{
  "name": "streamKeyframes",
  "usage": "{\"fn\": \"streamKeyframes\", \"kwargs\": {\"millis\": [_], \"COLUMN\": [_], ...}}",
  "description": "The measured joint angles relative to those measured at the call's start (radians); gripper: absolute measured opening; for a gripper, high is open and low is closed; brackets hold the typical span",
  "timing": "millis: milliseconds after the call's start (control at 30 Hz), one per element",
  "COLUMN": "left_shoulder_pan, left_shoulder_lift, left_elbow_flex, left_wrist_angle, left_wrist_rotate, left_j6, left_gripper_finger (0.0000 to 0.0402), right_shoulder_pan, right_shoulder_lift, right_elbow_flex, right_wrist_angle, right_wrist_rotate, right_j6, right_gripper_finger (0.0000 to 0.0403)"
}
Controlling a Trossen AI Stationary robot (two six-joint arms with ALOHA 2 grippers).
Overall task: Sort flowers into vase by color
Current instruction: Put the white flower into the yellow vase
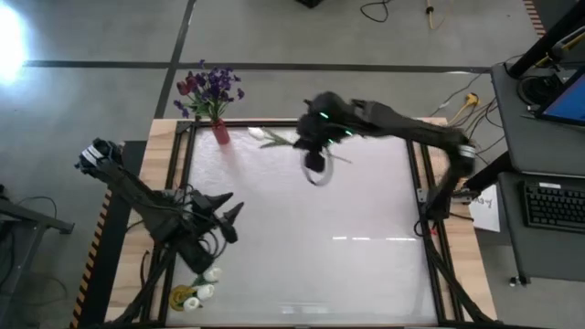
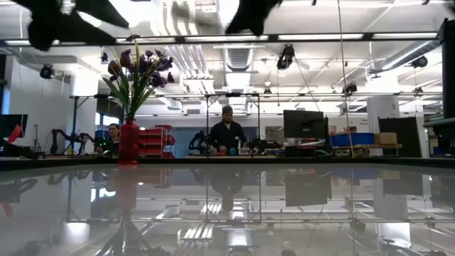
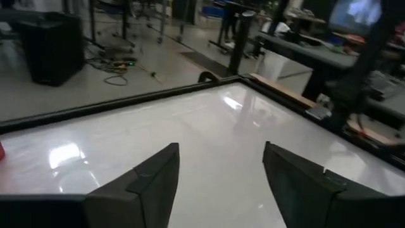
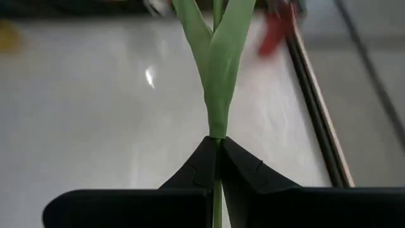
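Observation:
A red vase (image 1: 220, 133) stands at the table's far left edge and holds purple blossoms and dark red flowers (image 1: 208, 90); the low view shows the same red vase (image 2: 128, 143). My right gripper (image 1: 306, 142) is high over the far middle of the table, shut on a green-stemmed flower (image 1: 279, 139) with a white bud (image 1: 257, 134). My left gripper (image 1: 228, 208) hovers open over the table's left side, nothing between its fingers (image 3: 149, 183). A yellow vase (image 1: 183, 297) with white tulips (image 1: 209, 278) stands at the near left corner. My right gripper pinches the flower's thin green stem (image 4: 218, 133) between its two fingers, just below where the long leaves (image 4: 221, 57) split off. The stem runs on past the fingertips toward the table's left edge, bud end ahead. The flower is lifted clear of the table.
A black frame (image 1: 425, 183) borders the glossy white table. A desk with a keyboard (image 1: 553, 203) stands to the right. People sit at benches (image 2: 227, 135) in the room beyond. The middle and right of the table (image 1: 366, 238) are bare.

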Motion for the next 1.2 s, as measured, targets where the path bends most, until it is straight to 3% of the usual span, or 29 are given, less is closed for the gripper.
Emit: {"fn": "streamKeyframes", "kwargs": {"millis": [100, 200, 267, 400, 533, 733, 900, 1067, 1200], "left_shoulder_pan": [0.066, 0.135, 0.191, 0.307, 0.400, 0.502, 0.528, 0.532, 0.534], "left_shoulder_lift": [0.043, 0.070, 0.087, 0.133, 0.149, 0.149, 0.180, 0.219, 0.230], "left_elbow_flex": [-0.039, -0.060, -0.064, -0.063, -0.053, -0.055, -0.056, -0.056, -0.048], "left_wrist_angle": [0.196, 0.436, 0.636, 1.073, 1.226, 1.429, 1.574, 1.735, 1.811], "left_wrist_rotate": [-0.001, 0.048, 0.170, 0.526, 0.678, 0.919, 0.973, 1.077, 1.080], "left_j6": [0.098, 0.311, 0.533, 1.001, 1.244, 1.394, 1.462, 1.471, 1.480], "left_gripper_finger": [0.0219, 0.0218, 0.0216, 0.0209, 0.0202, 0.0198, 0.0198, 0.0198, 0.0198], "right_shoulder_pan": [0.095, 0.182, 0.231, 0.299, 0.345, 0.403, 0.416, 0.416, 0.419], "right_shoulder_lift": [-0.136, -0.236, -0.292, -0.351, -0.404, -0.464, -0.451, -0.407, -0.389], "right_elbow_flex": [-0.171, -0.350, -0.465, -0.649, -0.766, -0.935, -1.041, -1.056, -1.052], "right_wrist_angle": [0.169, 0.354, 0.511, 0.737, 0.799, 1.070, 1.408, 1.426, 1.435], "right_wrist_rotate": [-0.003, -0.001, 0.001, 0.008, 0.120, 0.232, 0.235, 0.237, 0.235], "right_j6": [0.040, 0.085, 0.109, 0.139, 0.168, 0.212, 0.213, 0.235, 0.253], "right_gripper_finger": [0.0009, 0.0009, 0.0009, 0.0009, 0.0009, 0.0009, 0.0009, 0.0009, 0.0009]}}
